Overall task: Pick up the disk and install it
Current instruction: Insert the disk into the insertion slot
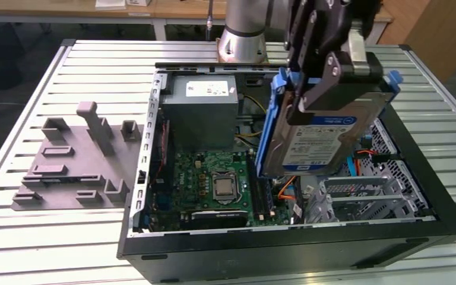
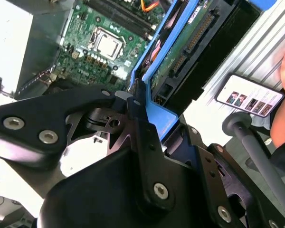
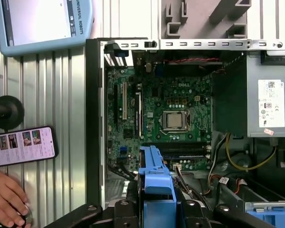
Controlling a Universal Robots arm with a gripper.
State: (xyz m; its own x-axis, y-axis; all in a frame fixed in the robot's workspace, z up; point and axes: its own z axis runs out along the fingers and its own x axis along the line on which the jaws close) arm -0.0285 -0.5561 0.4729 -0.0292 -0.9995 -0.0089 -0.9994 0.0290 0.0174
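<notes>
In the exterior view, upper right of the frame, the black gripper (image 1: 320,98) is clamped on the flat silver disk in its blue plastic caddy (image 1: 327,142), which is tilted above the open black computer case (image 1: 291,240). In both wrist views the caddy hangs over the green motherboard (image 3: 175,118). I judge that carrying is the step in hand, and that seating the disk calls for lining it up with the bay.
</notes>
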